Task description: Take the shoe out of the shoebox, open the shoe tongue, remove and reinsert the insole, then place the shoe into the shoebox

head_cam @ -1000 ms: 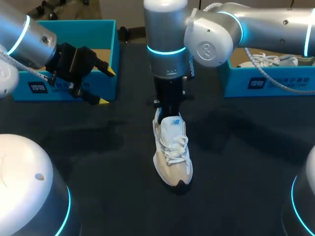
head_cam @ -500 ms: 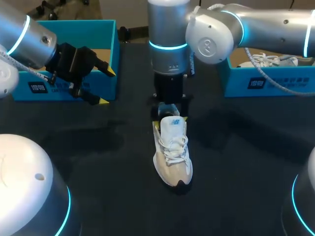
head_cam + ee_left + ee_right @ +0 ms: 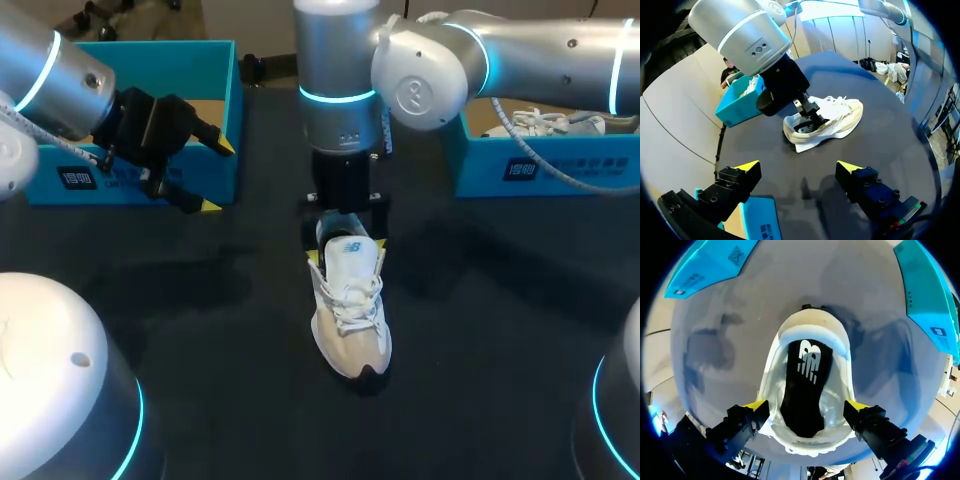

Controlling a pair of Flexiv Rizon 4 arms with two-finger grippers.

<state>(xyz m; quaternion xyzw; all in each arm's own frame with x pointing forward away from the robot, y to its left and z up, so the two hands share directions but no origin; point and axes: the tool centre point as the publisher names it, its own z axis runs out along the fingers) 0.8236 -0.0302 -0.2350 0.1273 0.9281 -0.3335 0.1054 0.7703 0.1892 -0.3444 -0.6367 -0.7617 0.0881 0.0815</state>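
Directly beneath the right claw (image 3: 346, 242) sits the shoe (image 3: 350, 320), upright on the dark table (image 3: 480, 340), heel opening under the fingers and toe running out ahead of them. Those fingers are spread wide, one yellow tip on each side of the collar, and neither looks to be pressing in, so this claw is open and empty. Look down through the right wrist view and there's the black insole (image 3: 802, 385), lying flat inside the shoe between and just ahead of the fingers.

Over on the other side, the left claw (image 3: 215, 175) hangs wide open too, holding nothing, just beside a blue shoebox (image 3: 225, 95), with the shoe well ahead of it.

So the shoe is out of the box, and though the insole is plainly exposed, I read this as the tongue-opening step. Whether it has already been out once, I cannot tell. The next move calls for closing those fingers on the shoe's tongue. It should open cleanly without dragging the shoe along.
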